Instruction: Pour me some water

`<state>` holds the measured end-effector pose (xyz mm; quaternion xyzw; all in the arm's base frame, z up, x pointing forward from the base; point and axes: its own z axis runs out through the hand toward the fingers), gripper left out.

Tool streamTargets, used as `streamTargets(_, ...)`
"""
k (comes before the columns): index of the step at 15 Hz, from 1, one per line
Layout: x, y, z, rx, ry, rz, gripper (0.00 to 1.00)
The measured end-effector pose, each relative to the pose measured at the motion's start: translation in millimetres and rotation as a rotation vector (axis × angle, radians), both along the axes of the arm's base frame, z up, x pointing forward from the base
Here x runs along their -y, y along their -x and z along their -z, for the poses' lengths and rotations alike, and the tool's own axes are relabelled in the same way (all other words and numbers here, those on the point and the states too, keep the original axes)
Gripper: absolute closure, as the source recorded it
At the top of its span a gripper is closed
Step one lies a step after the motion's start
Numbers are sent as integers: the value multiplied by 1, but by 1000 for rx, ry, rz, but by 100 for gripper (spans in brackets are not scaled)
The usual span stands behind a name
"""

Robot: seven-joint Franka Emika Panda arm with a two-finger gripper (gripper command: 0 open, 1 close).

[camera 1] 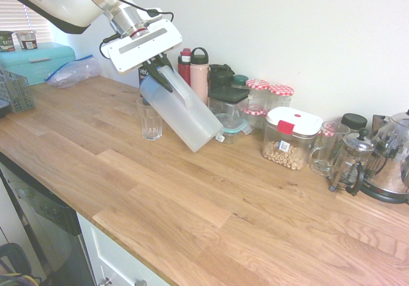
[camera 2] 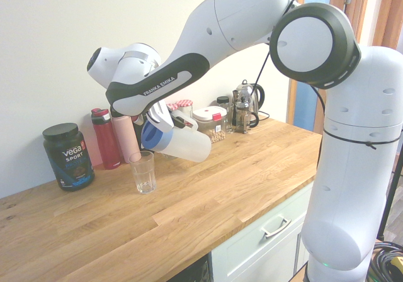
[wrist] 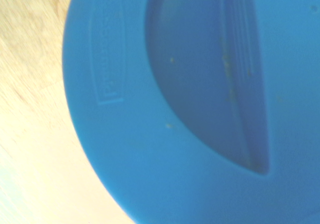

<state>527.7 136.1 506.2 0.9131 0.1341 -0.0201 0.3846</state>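
On the oiled wooden worktop [camera 1: 211, 203], going left to right in the first exterior view: a turquoise bread bin [camera 1: 39, 61] with rounded corners, a crumpled clear plastic bag [camera 1: 73, 72], then a faceted clear drinking glass [camera 1: 151, 119] standing upright. Above and just right of the glass hangs the translucent frosted plastic pitcher [camera 1: 185, 110], steeply tilted with its base pointing down toward the right and its lidded mouth toward the glass. Its round blue lid [wrist: 200, 114], smooth matte plastic with a crescent-shaped recess, fills the wrist view. The gripper [camera 1: 156, 69] has its jaws closed on the pitcher's upper end, near the lid. Behind stand a red bottle [camera 1: 185, 64] and a pale pink bottle [camera 1: 199, 74] with a black loop cap, then clear storage jars, a white-lidded container of ring-shaped cereal, a glass French press [camera 1: 348, 161] and a shiny metal kettle [camera 1: 391, 165].

The white arm reaches in from the upper left in this view, its wrist angled down toward the worktop. In the second exterior view a black protein tub [camera 2: 68, 155] sits well to the glass's left.
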Motion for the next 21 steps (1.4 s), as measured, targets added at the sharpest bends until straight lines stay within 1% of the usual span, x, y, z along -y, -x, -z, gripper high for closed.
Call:
streamTargets(7, -2, 3, 2, 0, 17, 4, 100)
streamTargets(10, 5, 8, -6, 12, -25, 26, 100)
streamTargets(12, 24, 26, -13, 45, -119, 51, 100)
streamTargets(15, 66, 62, -40, 131, -281, 114, 100)
streamTargets(18, 120, 92, -67, 212, -412, 243, 100)
streamTargets(21, 173, 103, -87, 277, -538, 384, 100)
